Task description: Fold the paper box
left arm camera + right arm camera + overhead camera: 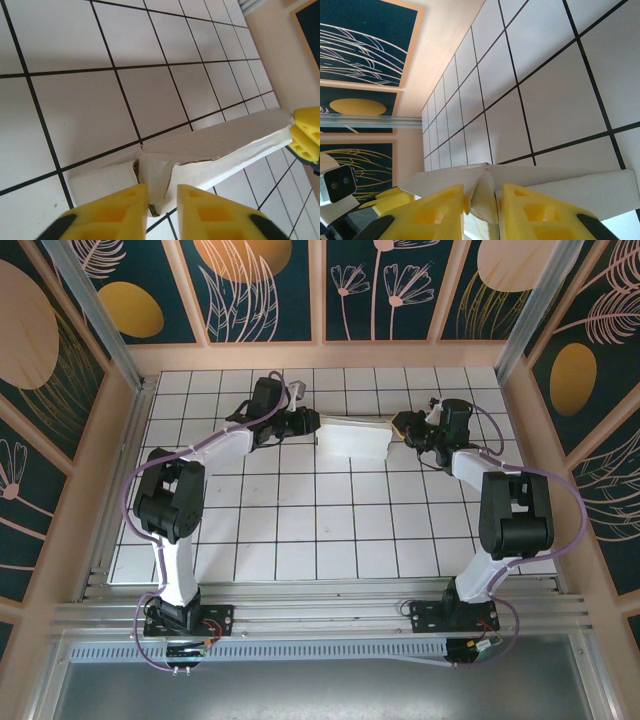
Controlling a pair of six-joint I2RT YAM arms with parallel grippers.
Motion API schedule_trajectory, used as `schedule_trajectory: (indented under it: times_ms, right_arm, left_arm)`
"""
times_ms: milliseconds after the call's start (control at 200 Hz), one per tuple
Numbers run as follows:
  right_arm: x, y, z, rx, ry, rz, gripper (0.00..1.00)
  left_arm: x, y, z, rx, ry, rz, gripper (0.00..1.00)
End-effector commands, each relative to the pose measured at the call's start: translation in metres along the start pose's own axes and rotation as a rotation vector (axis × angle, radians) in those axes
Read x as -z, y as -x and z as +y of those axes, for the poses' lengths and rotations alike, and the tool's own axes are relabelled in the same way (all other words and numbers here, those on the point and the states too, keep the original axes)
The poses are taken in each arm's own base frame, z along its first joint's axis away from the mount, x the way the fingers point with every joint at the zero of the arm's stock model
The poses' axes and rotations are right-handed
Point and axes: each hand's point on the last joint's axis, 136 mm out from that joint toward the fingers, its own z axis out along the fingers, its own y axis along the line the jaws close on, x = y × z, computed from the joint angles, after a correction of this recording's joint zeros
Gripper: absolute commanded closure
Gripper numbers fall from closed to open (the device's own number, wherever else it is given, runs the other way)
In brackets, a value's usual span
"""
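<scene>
White thin-cardboard paper box (352, 439) sits on the far half of the white grid-tiled table (280, 530), long axis left-right, spanning the gap between the two arms. It's partly formed: one long panel is raised, and it isn't a closed box yet.

Left gripper (162, 206): yellow fingers nearly together, with the upright corner flap at the box's left end between them. Reads as a pinch still closing on the paper box, though the fingertips hide any pad contact.

Right gripper (482, 206): at the opposite end. Fingers are drawn close on the creased corner there, clamped on it as far as I can judge.

Why this hold: once both arms grip the ends, the thin board can't slide or spring open, and the long wall stands along its crease between the two grippers. Gripping at the corners puts the fingers right at the fold lines where the flaps need tucking.

Judgement: mid-fold, side walls being set. The next move is the left gripper's alone, with the right one staying put; an uneven pull could buckle the panel. The edge near the left corner looks ragged in the left wrist view, so there's a tear risk there.
</scene>
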Motion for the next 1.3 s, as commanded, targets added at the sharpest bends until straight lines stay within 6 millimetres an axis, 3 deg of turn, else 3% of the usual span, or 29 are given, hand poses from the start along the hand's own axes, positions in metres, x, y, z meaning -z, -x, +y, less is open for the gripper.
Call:
schedule_trajectory:
  times_ms: [0,280,435,491,571,651,726,841,921,1156,1291]
  right_arm:
    - [-0.006,-0.040,-0.050,-0.101,-0.170,0.108,0.75]
    - [-0.008,-0.041,-0.047,-0.098,-0.167,0.113,0.75]
    - [-0.006,-0.042,-0.049,-0.094,-0.180,0.111,0.75]
    - [-0.006,-0.041,-0.050,-0.089,-0.185,0.109,0.75]
    - [-0.006,-0.041,-0.051,-0.081,-0.195,0.112,0.75]
    - [-0.006,-0.039,-0.052,-0.077,-0.201,0.108,0.75]
    - [-0.006,-0.038,-0.051,-0.074,-0.201,0.105,0.75]
    - [-0.006,-0.038,-0.050,-0.074,-0.199,0.105,0.75]
    - [-0.006,-0.039,-0.049,-0.075,-0.199,0.107,0.75]
    - [-0.005,-0.038,-0.045,-0.069,-0.193,0.108,0.75]
    - [-0.005,-0.039,-0.043,-0.067,-0.189,0.111,0.75]
  left_arm:
    - [-0.004,-0.004,-0.004,0.032,-0.020,0.020,0.84]
    - [-0.008,-0.002,-0.008,0.063,-0.050,0.024,0.90]
    - [-0.006,-0.022,0.017,0.016,0.063,0.043,0.90]
    - [-0.003,-0.030,0.028,-0.005,0.109,0.052,0.85]
    - [0.004,-0.033,0.025,-0.022,0.100,0.035,0.67]
    - [0.017,-0.018,0.008,-0.035,0.061,-0.028,0.58]
    - [0.033,0.001,-0.002,-0.024,0.067,-0.114,0.56]
    - [0.055,0.028,-0.008,0.068,0.098,-0.250,0.52]
    - [0.062,0.041,-0.004,0.225,0.109,-0.324,0.46]
    - [0.036,0.048,-0.026,0.480,-0.074,-0.252,0.42]
    - [0.014,0.040,-0.012,0.562,-0.036,-0.192,0.40]
